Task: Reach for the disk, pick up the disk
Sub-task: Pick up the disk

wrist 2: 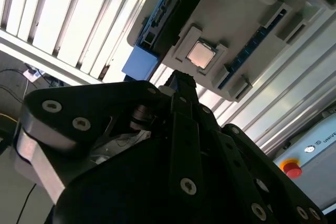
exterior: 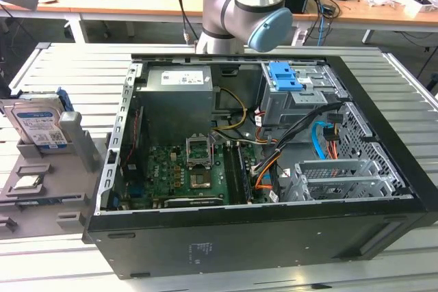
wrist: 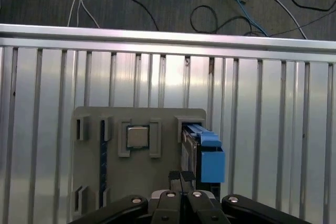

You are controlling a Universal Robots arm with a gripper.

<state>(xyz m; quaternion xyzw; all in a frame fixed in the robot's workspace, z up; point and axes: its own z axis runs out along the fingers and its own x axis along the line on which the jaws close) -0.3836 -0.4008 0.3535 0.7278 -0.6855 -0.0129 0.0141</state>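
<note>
Your hand [wrist: 181, 176] hangs clenched and empty over the grey holder [wrist: 137, 115], its fingertips pressed together with nothing between them. In the first wrist view the tips line up between the processor chip [wrist: 137, 137] and the disk [wrist: 190, 149], just beside the disk's thin top edge and its blue rail [wrist: 211, 157]. To do the reach well, I judge that you should spread the fingers before you go down and shift across until that narrow edge is centred between them. Close on the flat metal faces rather than the blue plastic. A straight pull along the slot should then free the disk without tipping the holder or brushing the chip. The second wrist view takes the hand [wrist 2: 181, 80] from the side, with the chip [wrist 2: 200, 54] just past the tips and the disk [wrist 2: 176, 11] beside it, so use it to judge your clearance. The exterior view adds the disk's [exterior: 35, 122] broad labelled face. It stands upright in its slot on the table [exterior: 68, 66], to the exterior view's left of the open computer case [exterior: 274, 237].
</note>
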